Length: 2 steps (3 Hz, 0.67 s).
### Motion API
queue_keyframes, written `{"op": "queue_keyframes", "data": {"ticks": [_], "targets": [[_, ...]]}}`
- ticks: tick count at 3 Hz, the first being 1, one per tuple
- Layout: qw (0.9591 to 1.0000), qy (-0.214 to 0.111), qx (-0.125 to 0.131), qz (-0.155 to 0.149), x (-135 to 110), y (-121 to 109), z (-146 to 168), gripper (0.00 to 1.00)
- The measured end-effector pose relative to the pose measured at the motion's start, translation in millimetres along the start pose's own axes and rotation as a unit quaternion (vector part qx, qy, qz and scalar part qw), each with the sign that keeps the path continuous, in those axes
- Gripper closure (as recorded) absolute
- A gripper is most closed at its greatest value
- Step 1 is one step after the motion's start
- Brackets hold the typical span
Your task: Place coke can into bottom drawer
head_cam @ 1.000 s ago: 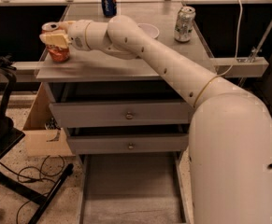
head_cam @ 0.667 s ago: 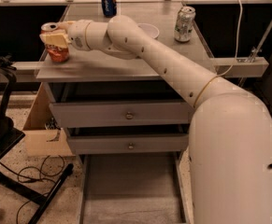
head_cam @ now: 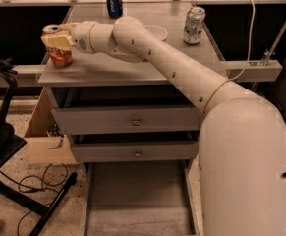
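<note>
The coke can (head_cam: 60,57), red-orange with a silver top, stands upright at the front left corner of the grey cabinet top (head_cam: 132,68). My gripper (head_cam: 56,37) reaches in from the right at the can's upper half. A beige finger (head_cam: 57,41) lies across the can's front, and the gripper is closed on the can. The can's base rests on the cabinet top. The bottom drawer (head_cam: 137,200) is pulled out below, a long shallow grey tray with nothing in it.
A blue can (head_cam: 114,0) stands at the back of the top and a white-green can (head_cam: 194,25) at the right. A white bowl (head_cam: 158,32) sits behind my arm. Two upper drawers (head_cam: 132,122) are shut. A black stand (head_cam: 2,132) and cables are on the left.
</note>
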State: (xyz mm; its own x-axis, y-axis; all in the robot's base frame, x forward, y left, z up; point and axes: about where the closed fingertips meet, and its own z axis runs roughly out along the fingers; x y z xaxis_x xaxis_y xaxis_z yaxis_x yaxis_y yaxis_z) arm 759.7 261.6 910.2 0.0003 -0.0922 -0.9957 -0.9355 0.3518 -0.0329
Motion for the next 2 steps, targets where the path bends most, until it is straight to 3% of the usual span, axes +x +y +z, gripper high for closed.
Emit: {"op": "queue_keyframes", "data": {"ticks": [1,2], "targets": [[0.9993,0.001,-0.003,-0.036,-29.7,21.5,-40.1,1.0],[0.9984,-0.002,0.01,-0.056,-38.7,49.2,-93.4,1.0]]}}
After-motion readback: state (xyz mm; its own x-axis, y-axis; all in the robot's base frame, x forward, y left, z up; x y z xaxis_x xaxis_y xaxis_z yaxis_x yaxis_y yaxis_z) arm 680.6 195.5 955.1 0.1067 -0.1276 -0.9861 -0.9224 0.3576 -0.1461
